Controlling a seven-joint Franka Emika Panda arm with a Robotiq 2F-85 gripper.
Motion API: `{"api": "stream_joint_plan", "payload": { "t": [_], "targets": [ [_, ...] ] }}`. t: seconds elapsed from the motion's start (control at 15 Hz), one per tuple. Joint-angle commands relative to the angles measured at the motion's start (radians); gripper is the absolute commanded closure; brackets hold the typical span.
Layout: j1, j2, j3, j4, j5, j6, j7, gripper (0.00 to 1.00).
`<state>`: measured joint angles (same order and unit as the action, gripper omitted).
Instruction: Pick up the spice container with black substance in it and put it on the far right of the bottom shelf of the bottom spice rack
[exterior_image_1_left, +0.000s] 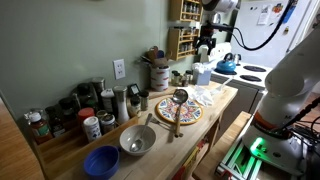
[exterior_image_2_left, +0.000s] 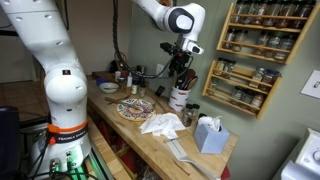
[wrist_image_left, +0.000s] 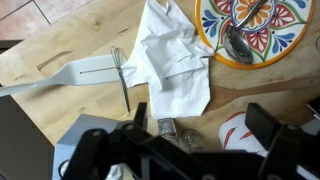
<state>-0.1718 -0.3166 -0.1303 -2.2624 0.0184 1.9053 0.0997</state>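
Pale wooden countertop (wrist_image_left: 90, 40) fills the wrist view, its grain clearest at upper left. On it lie a flat white slotted spatula (wrist_image_left: 75, 70), a thin wire whisk (wrist_image_left: 122, 80) and a crumpled white cloth (wrist_image_left: 175, 55). A painted plate (wrist_image_left: 255, 20), cut off at upper right, carries a shiny metal ladle (wrist_image_left: 240, 45). Along the bottom edge the gripper (wrist_image_left: 200, 120) shows only in part, its dark fingers (wrist_image_left: 262, 118) spread wide and gripping nothing. Small clear glass jars (wrist_image_left: 172, 128) sit blurred between them, contents unreadable, so the spice container with black substance cannot be picked out. In an exterior view the bottom spice rack (exterior_image_2_left: 245, 85), brown wood on the wall at right, shows its bottom shelf (exterior_image_2_left: 236, 100) with jars too small to tell apart.
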Motion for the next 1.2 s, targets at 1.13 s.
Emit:
{"api": "stream_joint_plan", "payload": {
  "t": [1.13],
  "targets": [
    [0.006, 0.355, -0.017, 0.115, 0.024, 0.246, -0.181, 0.00]
  ]
}}
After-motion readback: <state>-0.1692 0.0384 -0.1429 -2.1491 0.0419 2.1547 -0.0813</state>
